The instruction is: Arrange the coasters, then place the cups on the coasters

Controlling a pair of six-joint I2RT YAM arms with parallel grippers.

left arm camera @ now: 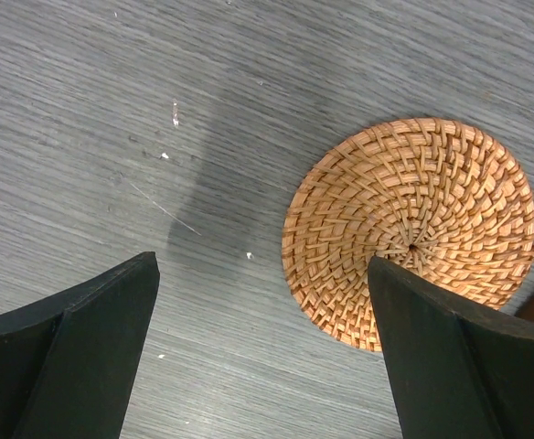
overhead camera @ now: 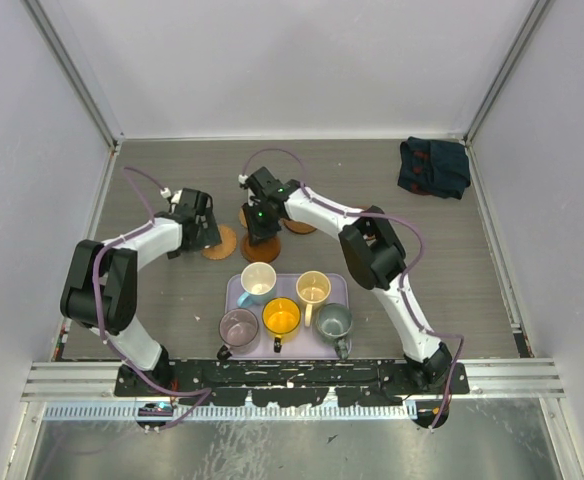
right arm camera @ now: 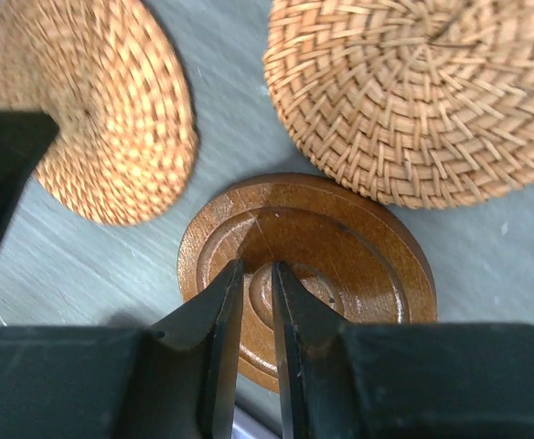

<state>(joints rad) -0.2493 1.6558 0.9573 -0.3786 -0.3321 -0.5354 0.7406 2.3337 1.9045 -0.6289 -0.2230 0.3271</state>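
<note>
A round wooden coaster (right arm camera: 340,265) with a ringed rim lies flat on the table (overhead camera: 260,252). My right gripper (right arm camera: 256,267) stands over its centre, jaws nearly together with a thin slit and nothing between them. Two woven coasters (right arm camera: 93,110) (right arm camera: 422,91) lie beside it. My left gripper (left arm camera: 262,265) hangs wide open over bare table. Its right finger (left arm camera: 432,357) overlaps the near edge of a woven coaster (left arm camera: 413,219). From above, that coaster (overhead camera: 222,245) sits just right of the left gripper (overhead camera: 204,236). Several cups, among them orange (overhead camera: 281,316) and purple-grey (overhead camera: 238,326), stand on the tray.
The lavender tray (overhead camera: 343,286) sits near the front centre, just below the right gripper (overhead camera: 262,236). Another wooden coaster (overhead camera: 300,227) lies right of the right wrist. A dark folded cloth (overhead camera: 434,167) lies at the back right. White walls close in three sides.
</note>
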